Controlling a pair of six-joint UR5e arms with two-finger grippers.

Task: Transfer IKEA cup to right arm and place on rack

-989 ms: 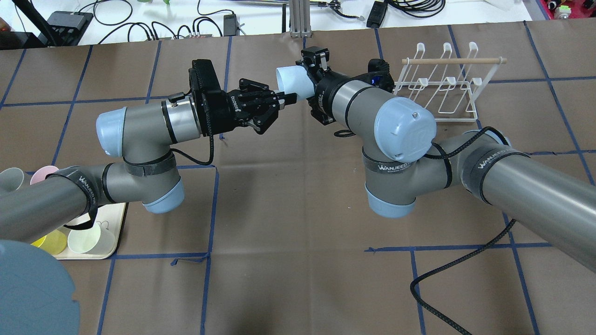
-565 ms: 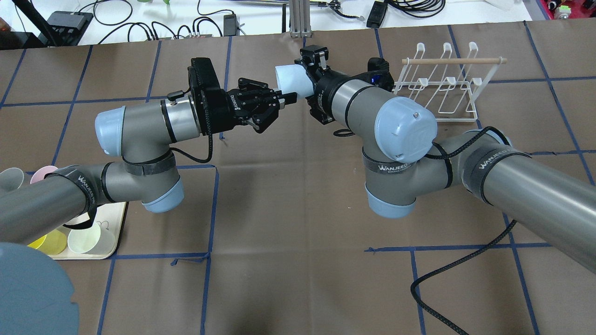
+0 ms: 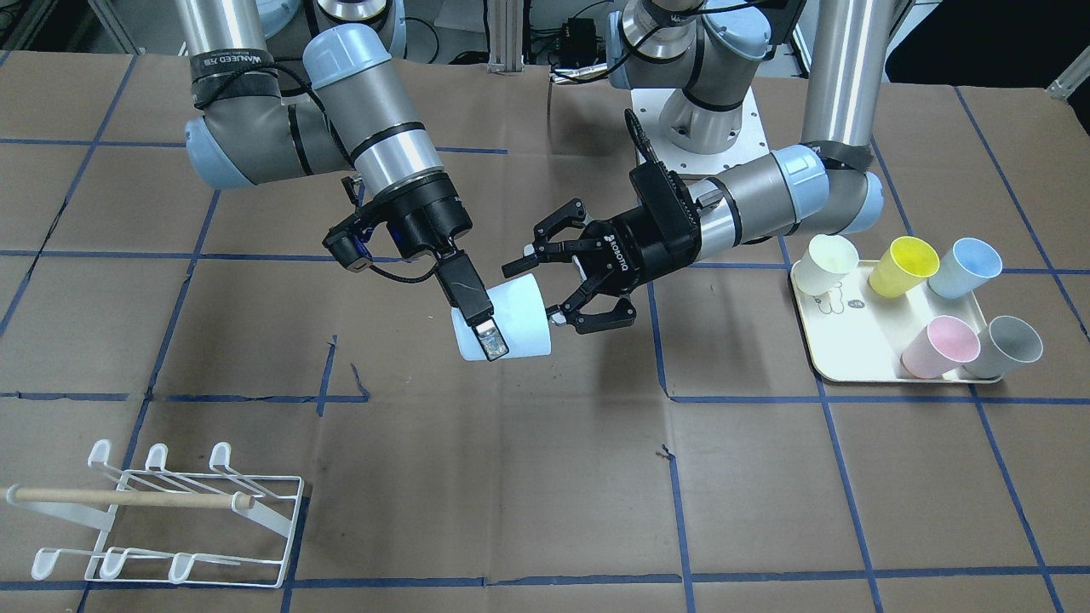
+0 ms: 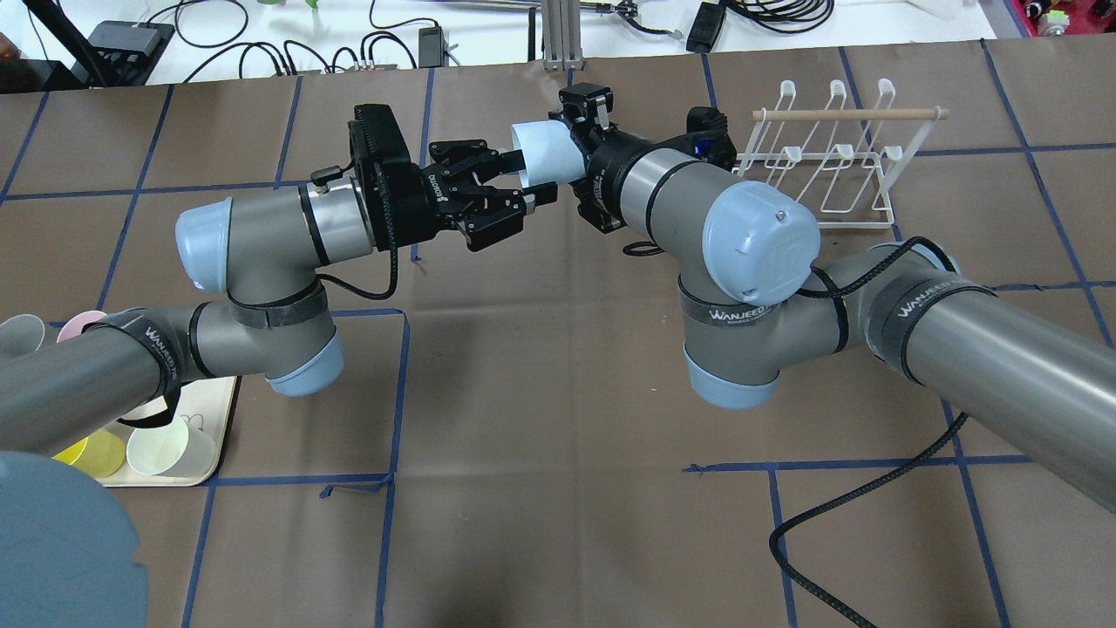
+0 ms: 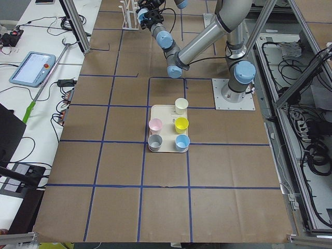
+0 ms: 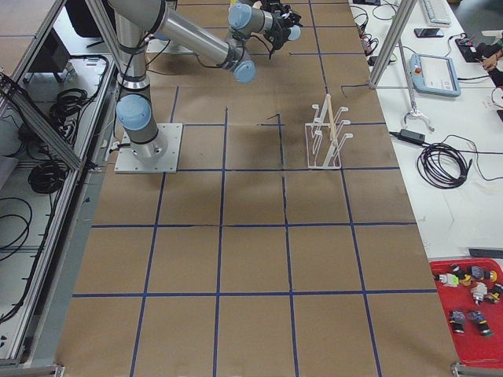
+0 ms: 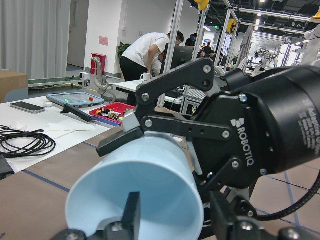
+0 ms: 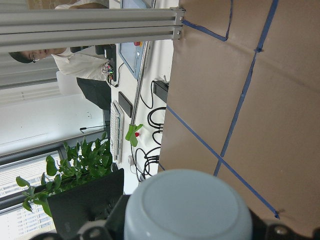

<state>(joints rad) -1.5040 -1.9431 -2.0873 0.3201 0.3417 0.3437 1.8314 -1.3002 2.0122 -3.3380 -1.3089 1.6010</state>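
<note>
The pale-blue cup (image 3: 519,319) lies on its side in the air above the middle of the table, and also shows in the overhead view (image 4: 545,148). My right gripper (image 3: 490,340), with long slim fingers, is shut on the cup's wall. My left gripper (image 3: 536,294), the one with ROBOTIQ lettering, is open, and its fingers (image 4: 514,159) are spread on either side of the cup's wall at the rim. The left wrist view shows the cup (image 7: 145,185) in front of that open ROBOTIQ gripper. The right wrist view shows the cup's round base (image 8: 187,205). The white wire rack (image 4: 828,166) stands empty at the far right.
A cream tray (image 3: 843,340) on my left holds several coloured cups. A black cable (image 4: 837,523) trails over the table under my right arm. The rack (image 3: 170,519) has a wooden dowel across it. A grey-blue disc (image 4: 52,541) fills the near left corner.
My left gripper was shut on the cup's wall and has now opened and let it go. The cup stays in my right gripper and has barely moved.
</note>
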